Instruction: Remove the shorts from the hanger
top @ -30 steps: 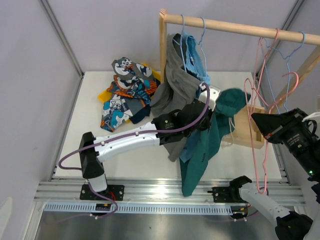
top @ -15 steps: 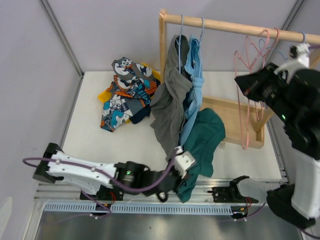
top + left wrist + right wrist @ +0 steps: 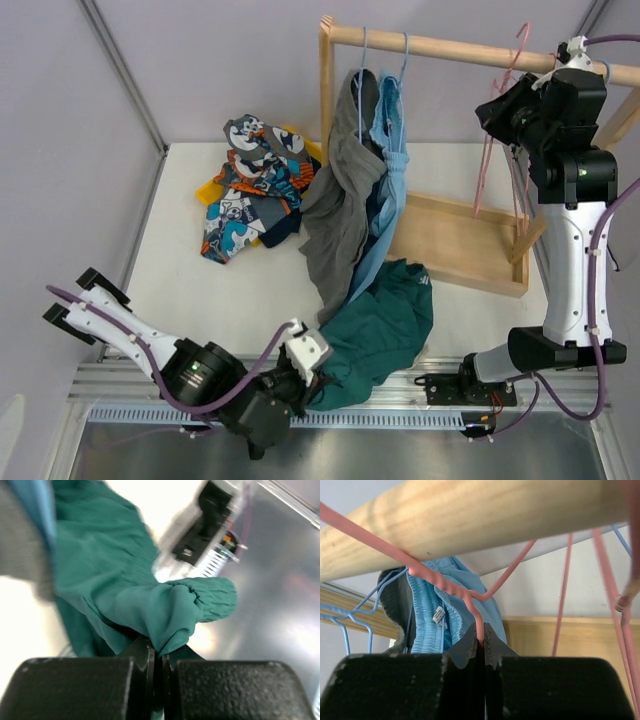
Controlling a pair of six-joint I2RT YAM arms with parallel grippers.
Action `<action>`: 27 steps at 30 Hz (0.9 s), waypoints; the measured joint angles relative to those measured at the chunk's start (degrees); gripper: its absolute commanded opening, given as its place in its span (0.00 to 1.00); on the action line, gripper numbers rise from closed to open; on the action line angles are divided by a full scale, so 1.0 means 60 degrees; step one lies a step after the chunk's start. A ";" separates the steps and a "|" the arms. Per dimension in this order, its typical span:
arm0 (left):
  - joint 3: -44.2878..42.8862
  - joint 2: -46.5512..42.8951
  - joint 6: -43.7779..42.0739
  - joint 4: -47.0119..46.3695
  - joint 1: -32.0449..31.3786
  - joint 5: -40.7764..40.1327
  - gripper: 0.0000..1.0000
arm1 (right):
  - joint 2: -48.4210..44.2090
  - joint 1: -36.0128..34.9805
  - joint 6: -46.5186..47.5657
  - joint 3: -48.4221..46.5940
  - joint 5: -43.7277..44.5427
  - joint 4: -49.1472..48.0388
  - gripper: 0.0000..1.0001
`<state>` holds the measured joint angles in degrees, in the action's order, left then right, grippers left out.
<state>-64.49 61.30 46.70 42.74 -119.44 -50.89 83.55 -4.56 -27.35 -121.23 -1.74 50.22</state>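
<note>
My left gripper is well above the table's near edge, shut on the dark teal-green shorts, which are held up above the table; in the left wrist view the teal fabric is pinched at my gripper. My right gripper is raised at the wooden rail, shut on a pink hanger; in the right wrist view the pink wire runs into my gripper. Grey shorts and light blue shorts hang on blue hangers. Cartoon-print shorts lie at the back left.
The wooden rack's base frame lies on the table right of centre, its upright post behind the hanging shorts. A yellow object sits under the print shorts. Metal rails run along the near edge.
My left gripper pulled the teal shorts down and toward the near edge, off the pink hanger. My right arm moved the pink hanger to the rail.
</note>
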 measured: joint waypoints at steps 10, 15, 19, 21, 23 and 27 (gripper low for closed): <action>-0.0656 -0.2153 -0.2317 0.0361 0.4528 -0.0153 0.00 | -0.1147 0.0138 -0.0117 0.2761 -0.0863 -0.1515 0.00; -0.2237 -0.2149 -0.4809 -0.0612 0.9049 0.1293 0.00 | -0.2011 0.0160 -0.0240 0.3432 -0.0874 -0.1581 0.90; -0.3756 -0.1053 -0.5971 -0.1056 1.2178 0.2987 0.00 | -0.2750 0.0168 -0.0062 0.3814 -0.0750 -0.1341 1.00; -0.4466 -0.0299 -0.6331 -0.1213 1.3493 0.3840 0.00 | -0.3177 0.0168 0.0022 0.4036 -0.0608 -0.1220 0.99; -0.5300 0.0594 -0.6546 -0.1260 1.4735 0.4666 0.00 | -0.3741 0.0171 0.0109 0.4339 -0.0444 -0.1122 0.99; -0.8553 0.3395 -0.6608 -0.0962 1.6633 0.5949 0.00 | -0.4725 0.0175 0.0262 0.4809 -0.0197 -0.0739 0.99</action>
<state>-115.81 81.67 7.05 36.97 -19.64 -15.20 55.20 -3.51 -25.78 -92.38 -2.92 45.78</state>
